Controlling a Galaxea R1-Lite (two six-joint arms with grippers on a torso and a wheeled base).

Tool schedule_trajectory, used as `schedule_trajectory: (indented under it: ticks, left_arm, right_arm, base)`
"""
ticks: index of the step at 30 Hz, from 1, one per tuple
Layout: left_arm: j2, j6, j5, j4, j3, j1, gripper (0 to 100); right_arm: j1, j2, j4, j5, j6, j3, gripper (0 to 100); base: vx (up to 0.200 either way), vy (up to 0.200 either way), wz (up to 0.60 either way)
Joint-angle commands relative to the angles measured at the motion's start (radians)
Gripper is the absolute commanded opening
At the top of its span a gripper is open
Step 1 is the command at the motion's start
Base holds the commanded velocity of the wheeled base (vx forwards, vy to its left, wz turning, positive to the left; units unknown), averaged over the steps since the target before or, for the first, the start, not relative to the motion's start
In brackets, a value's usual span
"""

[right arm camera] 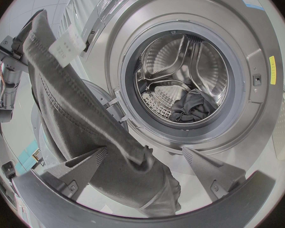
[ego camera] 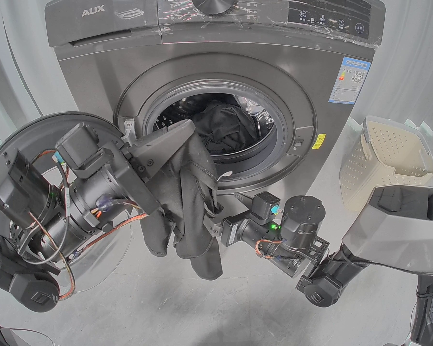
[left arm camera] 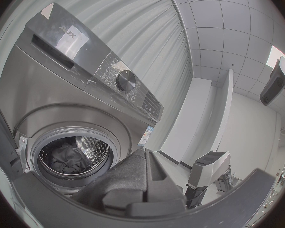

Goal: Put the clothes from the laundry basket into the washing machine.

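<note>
Presently: washing machine (ego camera: pixel 216 63), door (ego camera: pixel 33 130) open, one dark item (ego camera: pixel 226 121) in the drum; laundry basket (ego camera: pixel 389 159) beside it; dark garment (ego camera: pixel 192 203) hanging before the opening, pinched by left end effector (ego camera: pixel 185 128), right end effector (right arm camera: pixel 143 149) spread around its lower part. Advice: lift clear of the rim, then push deep. Labels: blue sticker (ego camera: pixel 350 80), yellow sticker (ego camera: pixel 318 141), white tag (right arm camera: pixel 66 45).

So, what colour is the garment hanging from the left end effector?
The garment is plain black, with a white label; the right wrist view shows it best.
</note>
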Motion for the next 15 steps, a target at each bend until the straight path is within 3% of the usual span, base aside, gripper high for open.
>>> schedule_trajectory:
  ticks: [1, 7, 8, 15]
  left_arm:
    - [0.013, -0.001, 0.001, -0.001, -0.003, 0.0, 0]
    - [0.004, -0.002, -0.001, -0.001, -0.011, 0.001, 0]
    - [0.004, -0.002, -0.001, -0.002, -0.011, 0.001, 0]
    - [0.009, -0.002, 0.001, -0.002, -0.015, 0.004, 0]
  right_arm:
    - [0.003, 0.003, -0.001, 0.002, 0.0, -0.009, 100]
    - [0.004, 0.021, -0.014, 0.002, 0.0, -0.029, 100]
    - [0.004, 0.023, -0.014, 0.004, 0.0, -0.029, 0]
    - [0.007, 0.01, -0.026, 0.002, 0.001, -0.017, 0]
  base:
    - [0.0, 0.0, 0.0]
    - [0.0, 0.0, 0.0]
    - [0.0, 0.0, 0.0]
    - [0.0, 0.0, 0.0]
